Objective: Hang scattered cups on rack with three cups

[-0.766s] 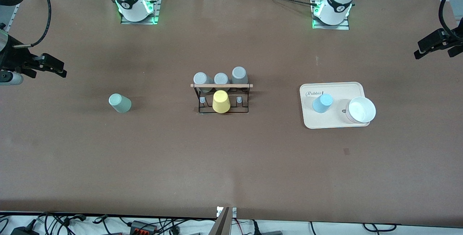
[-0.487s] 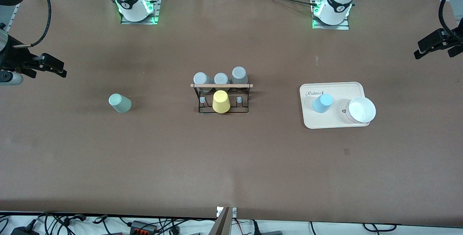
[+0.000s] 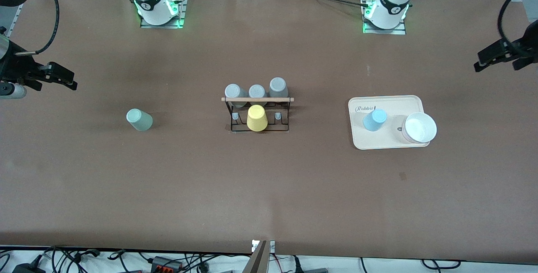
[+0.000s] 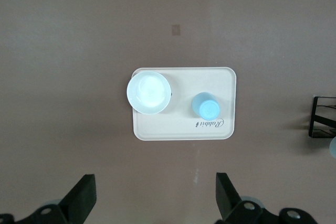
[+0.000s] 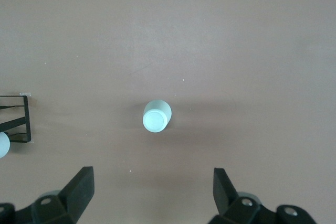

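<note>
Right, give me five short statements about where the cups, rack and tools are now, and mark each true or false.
1. The light blue tapered cup stands on the beige tray. True.
2. The pale mint green cup hangs on the black wire rack. False: it sits on the brown table, toward the right arm's end.
3. A yellow cup sits on the rack. True.
4. The left tool grips the white bowl. False: it is open and empty; the bowl rests on the tray.
5. The right tool is open. True.
</note>
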`<state>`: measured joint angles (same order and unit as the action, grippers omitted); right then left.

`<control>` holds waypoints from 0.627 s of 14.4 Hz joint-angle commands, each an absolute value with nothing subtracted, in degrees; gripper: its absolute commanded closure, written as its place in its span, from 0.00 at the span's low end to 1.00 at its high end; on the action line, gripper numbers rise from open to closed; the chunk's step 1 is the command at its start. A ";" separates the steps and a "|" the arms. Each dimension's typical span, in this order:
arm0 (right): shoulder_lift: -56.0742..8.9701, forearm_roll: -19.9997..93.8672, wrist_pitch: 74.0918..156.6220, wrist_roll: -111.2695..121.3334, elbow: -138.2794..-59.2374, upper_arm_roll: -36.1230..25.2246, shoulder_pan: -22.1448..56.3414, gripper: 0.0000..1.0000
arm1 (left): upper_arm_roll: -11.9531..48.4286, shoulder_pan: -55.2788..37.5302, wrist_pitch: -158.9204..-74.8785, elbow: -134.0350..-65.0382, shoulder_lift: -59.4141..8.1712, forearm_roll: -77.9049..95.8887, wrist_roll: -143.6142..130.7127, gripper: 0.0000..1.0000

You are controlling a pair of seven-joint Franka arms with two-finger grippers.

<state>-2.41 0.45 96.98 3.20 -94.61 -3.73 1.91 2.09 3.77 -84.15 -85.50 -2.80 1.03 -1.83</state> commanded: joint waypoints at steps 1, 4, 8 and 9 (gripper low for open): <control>-0.79 -0.26 97.82 2.81 -96.24 -3.69 2.02 0.00 | 3.07 3.60 -84.02 -84.64 -6.76 0.00 -1.76 0.00; -1.05 -0.18 97.82 2.81 -96.15 -3.69 1.93 0.00 | 3.51 3.69 -82.45 -84.90 -10.01 0.09 -1.67 0.00; -1.49 -0.18 97.65 2.90 -95.54 -3.69 2.02 0.00 | 5.27 3.25 -82.53 -84.99 -18.61 0.44 -2.63 0.00; -1.67 -0.09 97.65 2.90 -95.54 -3.60 2.11 0.00 | 5.27 3.25 -82.70 -85.16 -19.85 0.79 -2.81 0.00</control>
